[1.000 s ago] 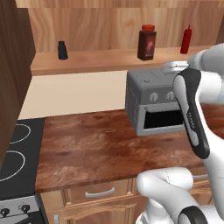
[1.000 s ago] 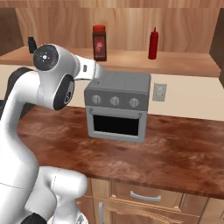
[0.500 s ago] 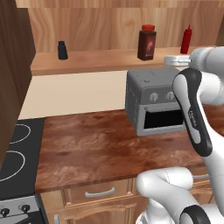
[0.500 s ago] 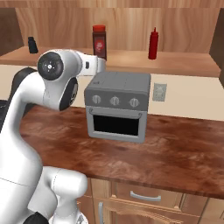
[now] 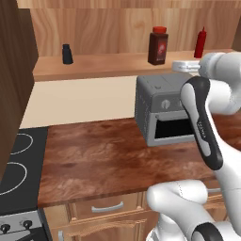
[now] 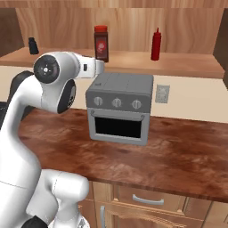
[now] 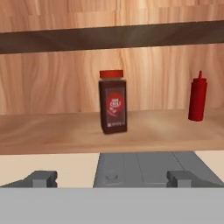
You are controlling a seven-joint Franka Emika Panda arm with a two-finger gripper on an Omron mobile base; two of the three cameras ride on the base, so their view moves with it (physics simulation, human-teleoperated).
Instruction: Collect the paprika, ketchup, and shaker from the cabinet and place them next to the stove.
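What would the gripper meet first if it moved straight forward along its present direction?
Probably the paprika: it stands centred ahead of the open gripper, on the cabinet. Depth is unclear.

on the cabinet [image 5: 117,66] shelf stand three containers: one paprika [image 5: 158,45] jar, one ketchup [image 5: 201,42] bottle and one shaker [image 5: 67,54]. on the wooden counter [image 5: 103,155] there is one grey toaster oven [image 5: 162,110], with three knobs in a row across its front in the right base view, and one wall outlet [image 6: 162,93] beside it. one stove [image 5: 16,162] shows two white ring outlines, two black knobs sit on its grey front, and two drawer handles lie under the counter edge.
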